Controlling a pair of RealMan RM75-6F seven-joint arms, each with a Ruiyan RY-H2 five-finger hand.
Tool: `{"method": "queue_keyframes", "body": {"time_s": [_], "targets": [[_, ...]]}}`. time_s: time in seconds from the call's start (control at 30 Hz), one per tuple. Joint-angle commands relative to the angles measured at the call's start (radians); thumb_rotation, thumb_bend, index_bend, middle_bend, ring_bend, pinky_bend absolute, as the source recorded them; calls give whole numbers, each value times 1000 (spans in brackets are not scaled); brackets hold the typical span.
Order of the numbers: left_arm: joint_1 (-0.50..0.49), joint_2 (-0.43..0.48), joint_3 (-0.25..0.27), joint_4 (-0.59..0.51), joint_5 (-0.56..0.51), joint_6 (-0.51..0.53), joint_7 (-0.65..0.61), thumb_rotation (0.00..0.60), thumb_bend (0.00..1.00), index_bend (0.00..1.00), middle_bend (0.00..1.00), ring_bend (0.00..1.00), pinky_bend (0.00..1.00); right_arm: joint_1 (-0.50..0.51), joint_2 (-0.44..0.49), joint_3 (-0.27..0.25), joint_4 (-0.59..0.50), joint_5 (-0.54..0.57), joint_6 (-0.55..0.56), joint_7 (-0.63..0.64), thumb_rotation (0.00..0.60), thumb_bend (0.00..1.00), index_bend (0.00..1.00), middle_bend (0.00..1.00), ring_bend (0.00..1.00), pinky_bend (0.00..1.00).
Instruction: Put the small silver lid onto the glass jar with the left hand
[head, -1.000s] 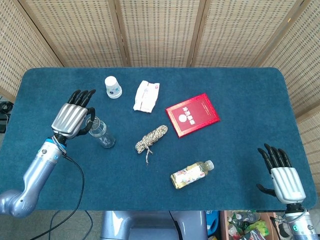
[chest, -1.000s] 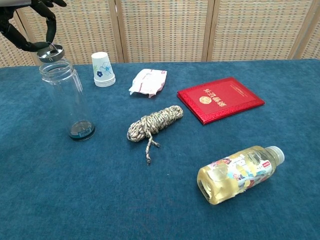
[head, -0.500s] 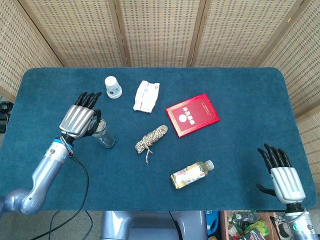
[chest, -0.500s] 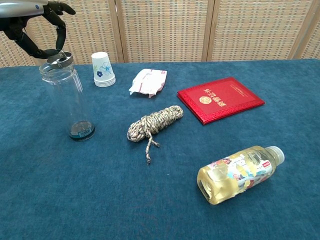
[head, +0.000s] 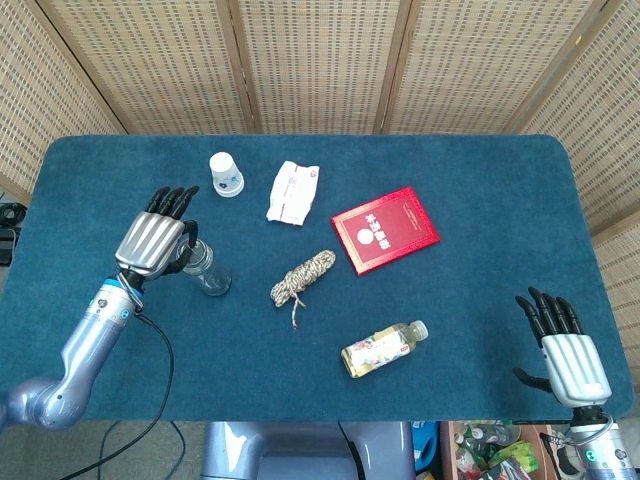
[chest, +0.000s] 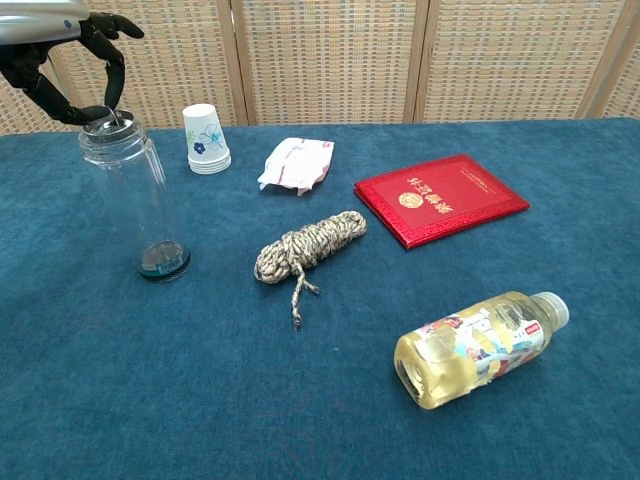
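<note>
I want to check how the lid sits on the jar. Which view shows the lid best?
The chest view: the lid shows side-on at the jar mouth, under the left hand. In the head view that hand hides part of the lid.

Clear glass jar (chest: 135, 195) w/ shiny metal lid (chest: 107, 124); matt blue cloth table (chest: 200, 400).

The table (chest: 560, 420) wears a deep blue felt. On it lie a red booklet (chest: 441, 198) with gold lettering, a beige-and-brown mottled rope (chest: 308, 247), a white packet (chest: 296, 164), a white paper cup (chest: 204, 139) printed with blue flowers, and a clear bottle (chest: 480, 347) of pale yellow drink. The glass jar (chest: 132, 205) is clear, blue-tinted at its base. Both hands (head: 152, 238) (head: 568, 352) are silver with black fingers.
</note>
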Motion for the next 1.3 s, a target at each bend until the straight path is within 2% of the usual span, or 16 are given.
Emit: {"method": "queue_keyframes", "body": {"time_s": [0.03, 0.43, 0.73, 0.83, 1.07, 1.3], "targets": [[-1, 0, 2, 0, 3, 1, -2, 600, 464, 608, 0, 0, 0, 0, 0, 0, 1, 0, 1, 1, 600, 19, 81, 0, 0, 46], [-3, 0, 14, 4, -4, 8, 5, 600, 464, 602, 0, 0, 0, -1, 2, 0, -1, -4, 3, 3, 600, 19, 81, 0, 0, 45], [-8, -5, 19, 5, -13, 23, 22, 600, 463, 395, 0, 0, 0, -1, 1, 1, 1, -4, 3, 5, 600, 20, 81, 0, 0, 45], [-10, -4, 20, 2, -17, 26, 29, 600, 456, 354, 0, 0, 0, -1, 1, 1, 0, -3, 3, 5, 600, 19, 81, 0, 0, 45], [-8, 3, 19, -11, -15, 39, 27, 600, 453, 337, 0, 0, 0, -2, 1, 1, 1, -5, 5, 6, 600, 20, 81, 0, 0, 45], [39, 36, 10, -43, 47, 92, -55, 600, 453, 318, 0, 0, 0, -2, 2, 1, 1, -5, 6, 5, 600, 19, 81, 0, 0, 46]]}}
